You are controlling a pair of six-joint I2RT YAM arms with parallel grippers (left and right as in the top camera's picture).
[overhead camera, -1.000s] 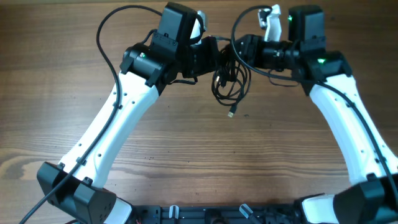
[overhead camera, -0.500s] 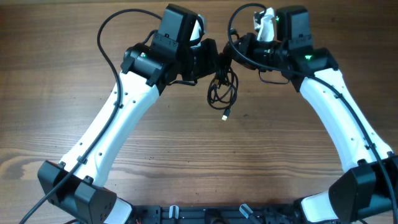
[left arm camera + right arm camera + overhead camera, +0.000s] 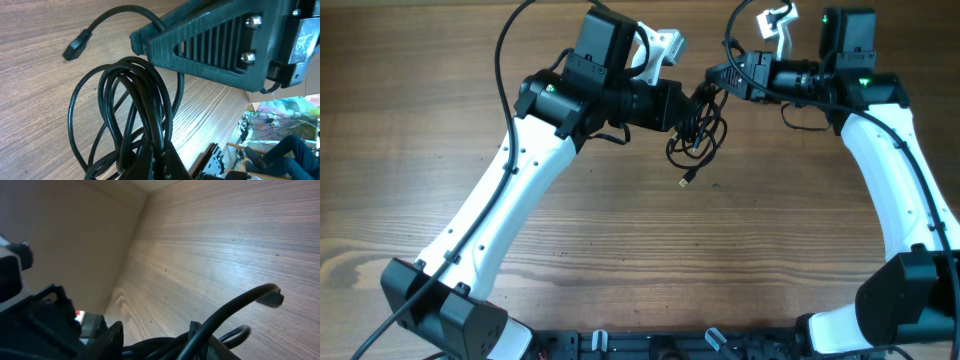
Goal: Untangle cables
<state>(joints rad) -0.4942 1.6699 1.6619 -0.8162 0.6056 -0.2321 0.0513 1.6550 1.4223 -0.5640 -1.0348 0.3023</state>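
Observation:
The cables (image 3: 696,138) are thin black cords in a tangled bundle of loops, hanging above the wooden table between my two grippers. One small plug (image 3: 688,181) dangles below the bundle. My left gripper (image 3: 686,108) is shut on the bundle's top left. In the left wrist view the loops (image 3: 131,100) fan out from its jaws (image 3: 161,152), with a plug end (image 3: 75,48) at the upper left. My right gripper (image 3: 716,77) is open around strands at the bundle's upper right. In the right wrist view cords (image 3: 165,342) pass between its fingers (image 3: 157,339), and a plug end (image 3: 270,298) sticks out to the right.
The wooden table (image 3: 620,240) lies under both arms. The thicker black wires of the arms (image 3: 510,40) arch over the back. The right gripper's dark body (image 3: 220,45) fills the upper right of the left wrist view, close to the loops.
My right gripper has moved slightly right. The left gripper has reached further right, and the bundle with its dangling plug has shifted slightly right.

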